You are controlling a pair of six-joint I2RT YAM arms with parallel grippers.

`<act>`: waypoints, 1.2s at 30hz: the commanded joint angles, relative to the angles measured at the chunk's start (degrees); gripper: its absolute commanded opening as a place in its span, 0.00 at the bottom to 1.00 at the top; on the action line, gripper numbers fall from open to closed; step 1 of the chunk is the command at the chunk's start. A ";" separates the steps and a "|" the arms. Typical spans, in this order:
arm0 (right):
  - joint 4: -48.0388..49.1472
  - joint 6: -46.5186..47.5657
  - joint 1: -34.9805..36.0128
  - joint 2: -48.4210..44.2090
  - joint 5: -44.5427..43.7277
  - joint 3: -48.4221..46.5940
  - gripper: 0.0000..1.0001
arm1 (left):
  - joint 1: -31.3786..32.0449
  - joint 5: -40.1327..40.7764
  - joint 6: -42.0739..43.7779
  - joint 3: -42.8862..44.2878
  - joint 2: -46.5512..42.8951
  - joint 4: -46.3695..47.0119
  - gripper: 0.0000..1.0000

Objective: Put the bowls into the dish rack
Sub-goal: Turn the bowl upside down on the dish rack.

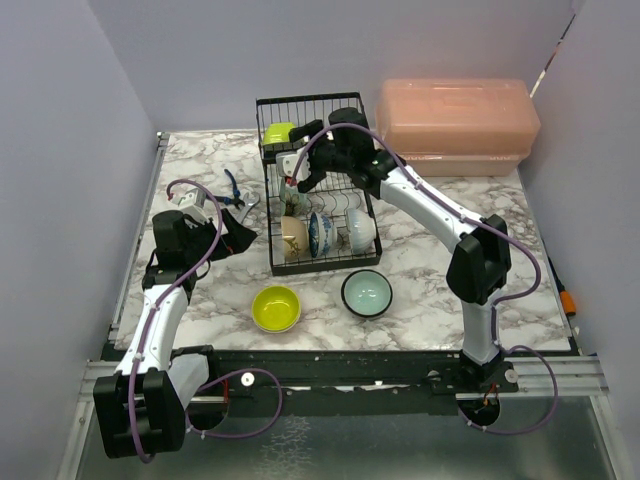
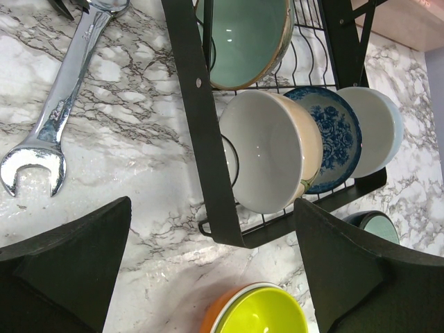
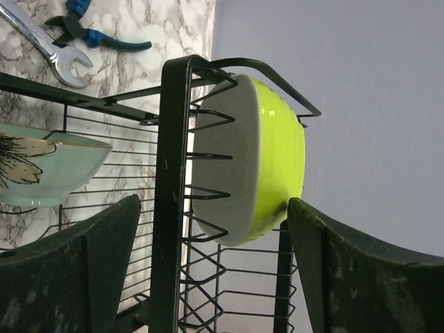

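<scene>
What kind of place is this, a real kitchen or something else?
Probably a robot test bench, not a kitchen: plain grey walls enclose a marble-patterned tabletop, and a steel wrench lies beside the black wire dish rack.

Marble-topped bench in a plain, pale enclosure.
Its white, grey-veined top fills the frame's middle; a lavender-grey left wall, back wall across the top and right wall close it in under soft, even light.
</scene>
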State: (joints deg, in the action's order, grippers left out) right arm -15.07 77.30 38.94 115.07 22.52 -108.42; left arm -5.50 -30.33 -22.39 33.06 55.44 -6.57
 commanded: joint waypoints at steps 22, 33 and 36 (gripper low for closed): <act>-5.56 -5.53 0.26 -5.91 7.68 4.98 0.73 | 0.15 0.29 1.12 -0.04 0.21 -0.66 0.99; 1.75 -11.11 0.26 -9.37 10.29 6.09 0.85 | 0.17 0.27 1.21 -0.06 -0.15 -0.69 0.99; 7.31 -14.50 0.26 -10.55 11.53 7.92 0.90 | 0.19 0.27 1.20 -0.03 -0.22 -0.65 0.99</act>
State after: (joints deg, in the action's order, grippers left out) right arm -15.88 68.29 38.94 108.71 30.37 -102.06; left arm -5.50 -30.33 -22.00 33.06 55.46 -6.57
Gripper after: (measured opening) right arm 0.877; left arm 0.988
